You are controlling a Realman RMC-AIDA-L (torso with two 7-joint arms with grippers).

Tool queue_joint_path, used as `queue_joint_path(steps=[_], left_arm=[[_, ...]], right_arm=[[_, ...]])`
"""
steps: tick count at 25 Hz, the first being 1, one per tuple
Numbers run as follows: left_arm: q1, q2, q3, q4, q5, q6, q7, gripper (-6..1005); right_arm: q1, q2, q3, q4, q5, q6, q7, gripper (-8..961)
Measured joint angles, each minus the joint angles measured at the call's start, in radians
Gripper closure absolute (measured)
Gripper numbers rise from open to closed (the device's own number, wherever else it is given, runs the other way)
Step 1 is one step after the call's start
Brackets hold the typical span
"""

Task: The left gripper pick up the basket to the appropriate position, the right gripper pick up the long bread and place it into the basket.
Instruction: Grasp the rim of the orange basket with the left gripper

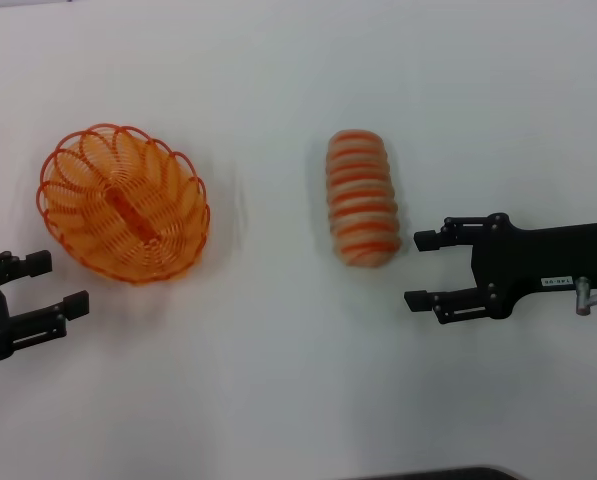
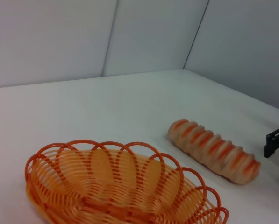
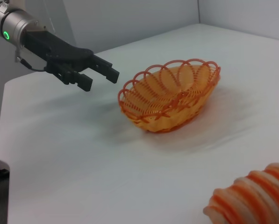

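Now my left claw hangs released, with nothing between its fingers, at the left edge of the white worktop. The basket stands just beside it, a little forward and toward the middle. The basket's long axis runs slantwise, from far-left to near-right, and its near rim is the part closest to my fingers. I judge that the first move is a short reach forward to take that rim.

My right claw is also released and empty. The long bread lies near it, toward the middle and slightly forward, and its long axis points away from me. So my fingers come at it from the side, across its narrow width. Basket and bread are well apart, each nearer to its own arm.
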Motion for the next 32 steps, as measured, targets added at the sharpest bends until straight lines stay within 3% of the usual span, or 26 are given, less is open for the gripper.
queue_joint_path(steps=[17, 24, 32], left_arm=[[-0.010, 0.000, -0.043, -0.002, -0.016, -0.025, -0.024, 211], [-0.095, 0.014, -0.183, -0.026, -0.018, -0.078, -0.197, 213], [-0.212, 0.041, -0.178, -0.033, -0.006, -0.202, -0.449, 214]], right_arm=[[0.009, 0.004, 0.046, -0.001, 0.006, -0.006, 0.003, 114], [0.036, 0.003, 0.064, -0.002, 0.004, -0.007, 0.084, 114], [0.062, 0.004, 0.064, -0.006, 0.004, -0.017, 0.131, 114]])
